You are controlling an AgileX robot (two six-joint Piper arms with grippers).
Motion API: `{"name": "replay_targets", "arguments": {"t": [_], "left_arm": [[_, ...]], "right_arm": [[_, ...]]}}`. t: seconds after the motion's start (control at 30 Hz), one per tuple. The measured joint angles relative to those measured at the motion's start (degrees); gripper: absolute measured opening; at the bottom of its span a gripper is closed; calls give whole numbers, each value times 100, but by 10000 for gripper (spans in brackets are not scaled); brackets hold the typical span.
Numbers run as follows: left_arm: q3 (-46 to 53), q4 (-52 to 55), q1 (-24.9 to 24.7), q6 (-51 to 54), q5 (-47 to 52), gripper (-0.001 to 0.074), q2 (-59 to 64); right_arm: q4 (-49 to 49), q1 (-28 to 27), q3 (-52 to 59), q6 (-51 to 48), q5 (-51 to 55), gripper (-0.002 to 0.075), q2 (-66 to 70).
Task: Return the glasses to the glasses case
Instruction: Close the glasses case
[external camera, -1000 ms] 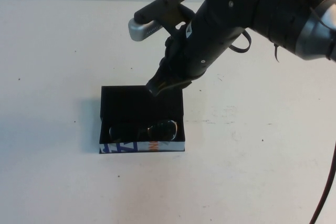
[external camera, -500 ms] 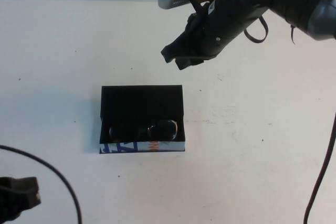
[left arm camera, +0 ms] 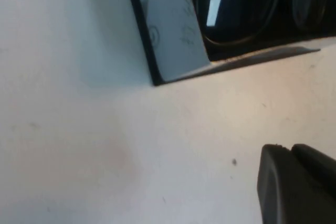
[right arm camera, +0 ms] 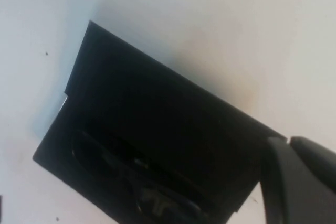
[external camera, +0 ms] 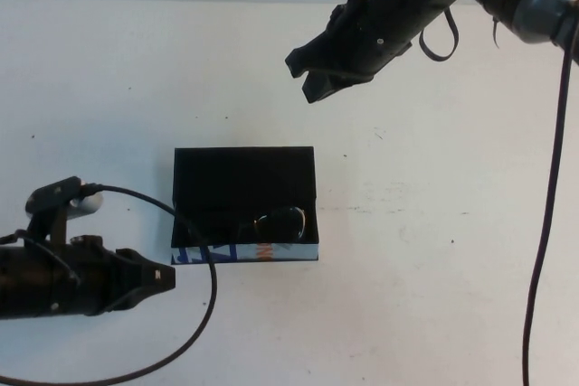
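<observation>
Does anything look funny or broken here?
Nothing looks broken. The glasses lie inside the glasses case, whose flap lid is open. The right gripper hangs above the table beyond it; the left gripper is low beside its near left corner.

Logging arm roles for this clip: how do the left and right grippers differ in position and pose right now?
The left gripper sits low by the near-left corner of the glasses case, reaching in slanted downward; the right gripper hangs raised beyond the case's far side, angled downward. The left is close to the case, the right well clear. Both are empty; the glasses lie inside the case.
</observation>
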Motion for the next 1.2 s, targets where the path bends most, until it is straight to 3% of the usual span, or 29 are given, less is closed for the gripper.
{"name": "replay_targets", "arguments": {"t": [0.17, 0.33, 0.63, 1.2], "left_arm": [[-101, -1192, 0, 1249, 12, -3, 770], [-332, -1634, 0, 1764, 229, -3, 1372], [-625, -1767, 0, 2004, 402, -3, 1924], [-687, -1861, 0, 2048, 528, -3, 2066]], "right_arm": [[105, -40, -574, -29, 253, -8, 459], [279, -40, -1098, -133, 422, -8, 900], [330, -40, -1683, -154, 458, -8, 1419], [490, -40, -1706, -211, 80, -8, 2073]]}}
